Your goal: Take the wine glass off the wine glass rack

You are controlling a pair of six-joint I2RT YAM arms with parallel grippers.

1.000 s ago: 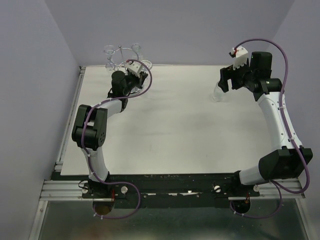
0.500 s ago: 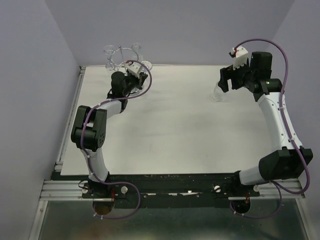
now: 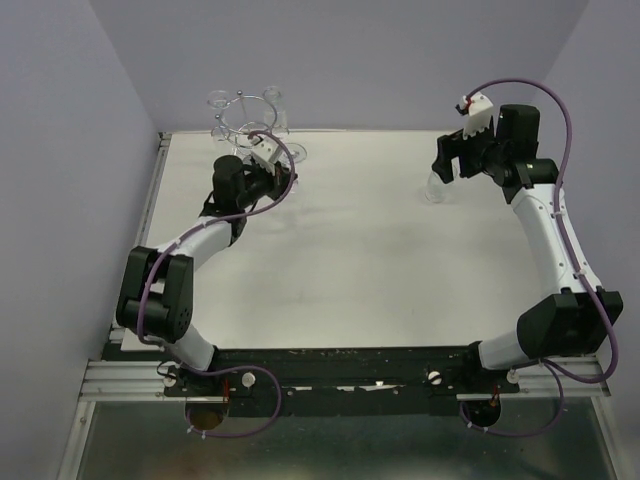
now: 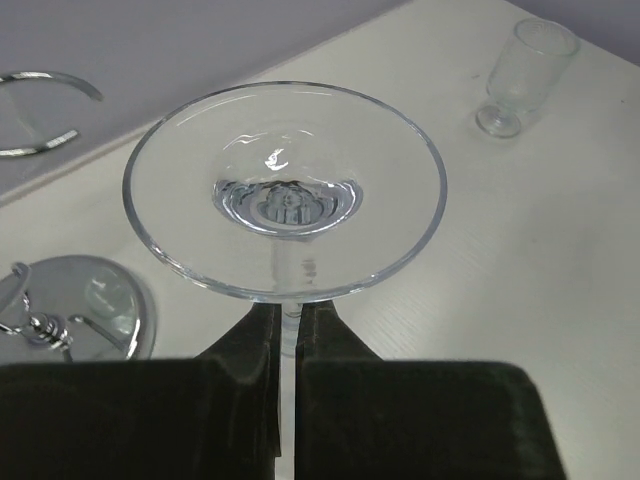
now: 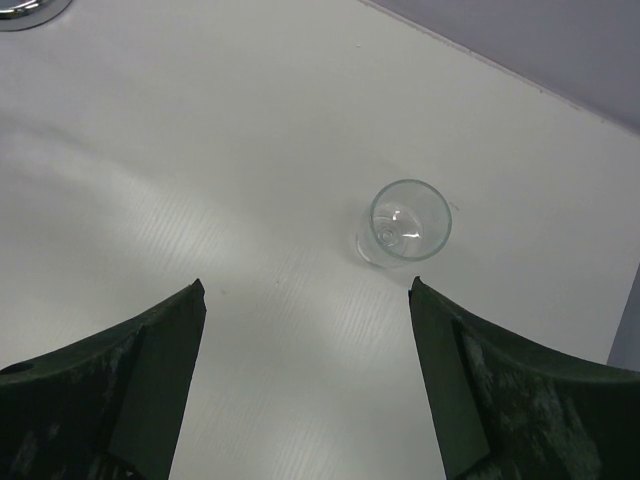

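Observation:
My left gripper (image 4: 288,312) is shut on the thin stem of a clear wine glass (image 4: 285,190). The glass's round foot faces the camera and its bowl is hidden behind my fingers. In the top view this gripper (image 3: 275,170) holds the glass (image 3: 291,156) just in front of the chrome wine glass rack (image 3: 245,112), clear of its ring. The rack's disc base (image 4: 95,310) and part of its ring (image 4: 40,110) show at the left of the left wrist view. My right gripper (image 5: 306,290) is open and empty above the table.
Other glasses (image 3: 217,100) hang on the rack at the back left corner. A small stemmed glass (image 5: 405,222) stands upright on the white table (image 3: 350,260) under my right gripper; it also shows in the top view (image 3: 435,190). Purple walls close the back and sides.
My left arm has drawn back from the rack toward the near side, carrying the wine glass off it. The right arm has barely moved.

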